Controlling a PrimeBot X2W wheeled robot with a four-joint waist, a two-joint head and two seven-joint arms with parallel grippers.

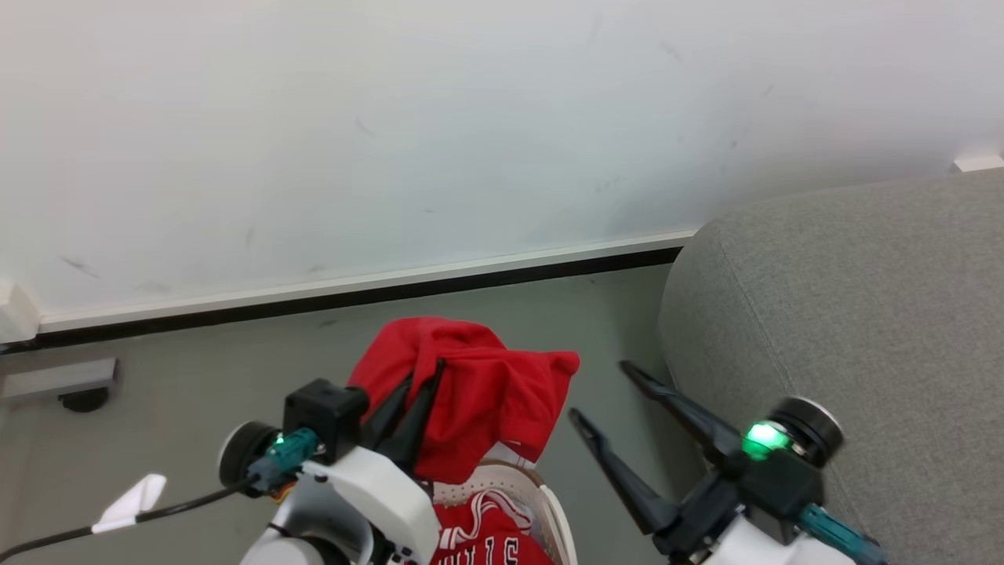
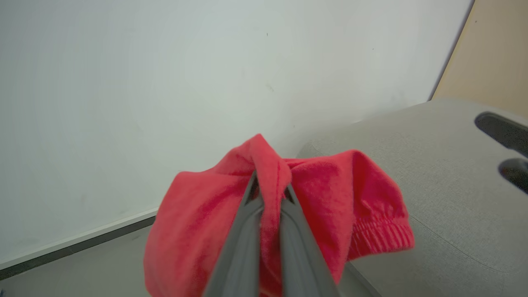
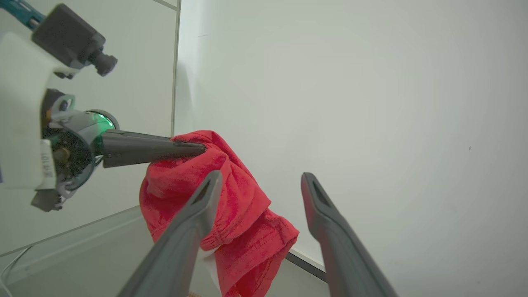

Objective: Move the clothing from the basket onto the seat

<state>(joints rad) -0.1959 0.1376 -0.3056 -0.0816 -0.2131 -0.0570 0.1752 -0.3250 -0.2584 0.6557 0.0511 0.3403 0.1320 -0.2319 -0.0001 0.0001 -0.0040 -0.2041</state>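
White wall (image 1: 392, 118) backs the left claw (image 1: 426, 370), pinching clothing (image 1: 502, 392) that drapes toward four o'clock. The right claw (image 1: 598, 388) gapes.

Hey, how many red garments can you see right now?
2. One red garment hangs pinched in the left gripper above the basket; another garment lies in the basket. More may be hidden beneath it.

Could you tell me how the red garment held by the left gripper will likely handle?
Probably floppy: the red garment drapes in folds around the left gripper. Likely light, since it hangs from one pinch. Hanging free, it may swing in transit.
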